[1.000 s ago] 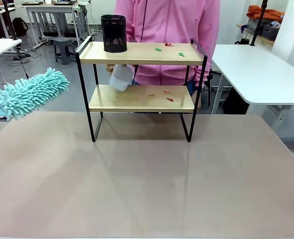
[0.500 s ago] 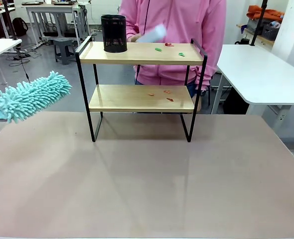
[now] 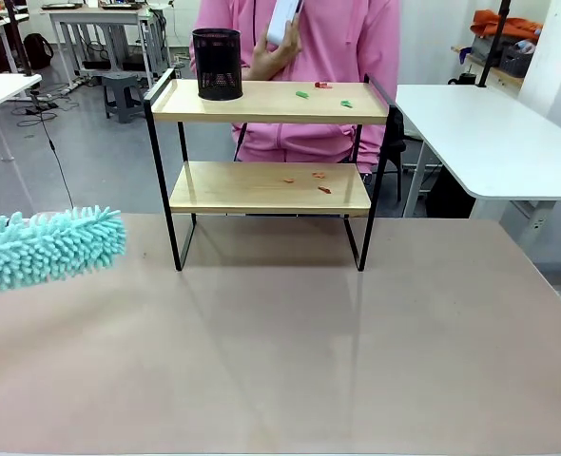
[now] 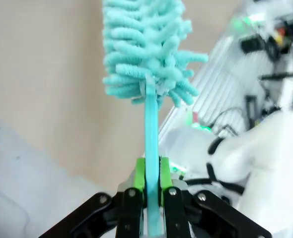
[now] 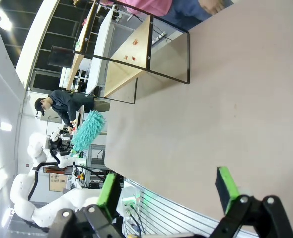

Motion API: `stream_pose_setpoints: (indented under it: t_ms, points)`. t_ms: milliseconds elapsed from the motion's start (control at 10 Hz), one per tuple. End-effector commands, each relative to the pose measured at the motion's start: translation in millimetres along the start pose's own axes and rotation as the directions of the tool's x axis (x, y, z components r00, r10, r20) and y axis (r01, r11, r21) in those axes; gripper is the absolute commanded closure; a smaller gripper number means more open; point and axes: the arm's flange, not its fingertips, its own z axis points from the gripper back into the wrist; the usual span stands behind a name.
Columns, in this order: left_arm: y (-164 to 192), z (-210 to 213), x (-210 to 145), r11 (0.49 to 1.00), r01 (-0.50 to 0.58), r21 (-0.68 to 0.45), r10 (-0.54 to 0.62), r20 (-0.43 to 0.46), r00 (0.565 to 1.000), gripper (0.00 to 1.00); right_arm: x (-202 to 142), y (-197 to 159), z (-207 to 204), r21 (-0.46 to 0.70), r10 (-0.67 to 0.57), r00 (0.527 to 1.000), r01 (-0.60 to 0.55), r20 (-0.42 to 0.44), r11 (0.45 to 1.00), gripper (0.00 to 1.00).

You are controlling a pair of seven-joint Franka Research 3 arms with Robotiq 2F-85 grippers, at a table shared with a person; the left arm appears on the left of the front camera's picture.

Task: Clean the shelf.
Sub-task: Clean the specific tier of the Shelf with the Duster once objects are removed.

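Shelf (image 3: 271, 185): upright at the far middle of the tabletop (image 3: 280, 361), two light wooden boards in a thin black frame, with a person in a pink top just behind it.
Top board: carries a black mesh cup (image 3: 217, 64) at the left end and small green and red scraps (image 3: 302, 94) toward the right end, well apart from the cup.
Lower board: carries a few small red-orange scraps (image 3: 319, 176) lying right of the middle.
Left gripper (image 4: 152, 172): pressed together on the thin turquoise handle of the duster (image 3: 48, 249), green pads pinching it from both sides.
Duster: fluffy turquoise head held nearly level, low over the left edge of the tabletop, well apart from the shelf and nearer the robot than its left legs. Cannot tell whether it touches the tabletop.
Right gripper (image 5: 167, 191): spread wide, green pads well apart, over the pale brown tabletop with the shelf far beyond it.
Person's hand (image 3: 264, 59): raised above the top board, just right of the cup, holding a white object (image 3: 283, 19) too blurred to tell what it is.
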Motion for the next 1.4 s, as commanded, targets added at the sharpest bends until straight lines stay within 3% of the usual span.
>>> stream_pose_setpoints:
  t_ms: [0,200,400,600,900,1000,1300]
  points:
    - [-33.5,-4.5,-2.6,0.977,0.213,-0.026,-0.21,0.087,0.974,0.88,3.4,1.6,-0.1,0.016,0.023,1.0,-0.024,0.014,1.0,0.0]
    - [-60.8,-12.0,19.0,0.932,0.35,-0.092,-0.342,0.087,0.936,0.88,3.4,1.6,-0.1,0.016,0.023,1.0,-0.024,0.014,1.0,0.0]
    - [-79.8,-34.5,60.1,0.937,0.329,-0.116,-0.325,0.053,0.944,0.88,3.4,1.6,-0.1,0.016,0.023,1.0,-0.024,0.014,1.0,0.0]
    - [-93.8,-68.2,119.0,0.943,0.185,-0.276,-0.157,0.12,0.98,0.88,3.4,1.6,-0.1,0.016,0.023,1.0,-0.024,0.014,1.0,0.0]
    - [-106.9,-105.3,164.4,0.964,0.008,-0.265,0.052,0.216,0.975,0.88,3.4,1.6,-0.1,0.016,0.023,1.0,-0.024,0.014,1.0,0.0]
    - [-97.8,-88.8,140.7,0.952,0.133,-0.275,-0.1,0.13,0.986,0.88,3.4,1.6,-0.1,0.016,0.023,1.0,-0.024,0.014,1.0,0.0]
    - [-97.8,-88.8,140.7,0.952,0.133,-0.275,-0.1,0.13,0.986,0.88,3.4,1.6,-0.1,0.016,0.023,1.0,-0.024,0.014,1.0,0.0]
